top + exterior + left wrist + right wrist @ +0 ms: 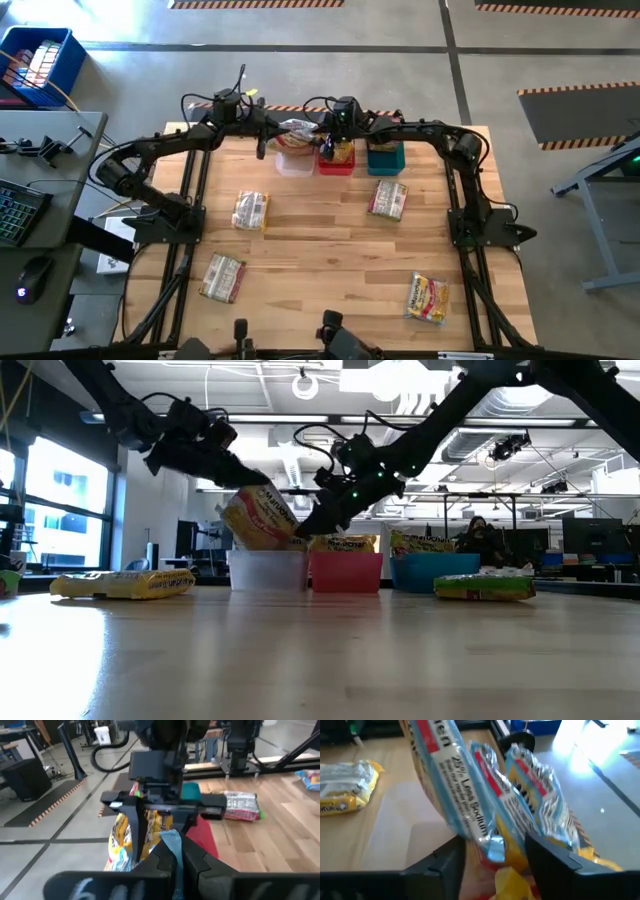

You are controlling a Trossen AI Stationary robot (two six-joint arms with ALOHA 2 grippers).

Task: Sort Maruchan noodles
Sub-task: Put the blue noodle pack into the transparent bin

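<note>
Three bins stand side by side at the table's far middle: clear (293, 161), red (337, 163), teal (386, 158). My left gripper (172, 854) is shut on a silvery-white noodle packet (258, 518) over the clear bin (266, 570). My right gripper (495, 857) hangs open over the red bin (346, 572). Its fingers stand on either side of the upturned ends of two packets (520, 795), with a yellow packet (512, 880) below. Whether they touch, I cannot tell. Several more packets lie flat on the table (251, 211), (388, 199). My left gripper pinches the packet's blue sealed end edge (171, 840) between its two fingers, coming slanting from the table's left and slightly downward. The packet hangs tilted below the fingers, its lower end (268, 544) at the clear bin's rim.
Two further packets lie near the table's front, one left (223, 277) and one right (427, 297). The teal bin (430, 572) holds a packet. The two arms meet close together over the bins. A person sits in the room behind the table (482, 538).
</note>
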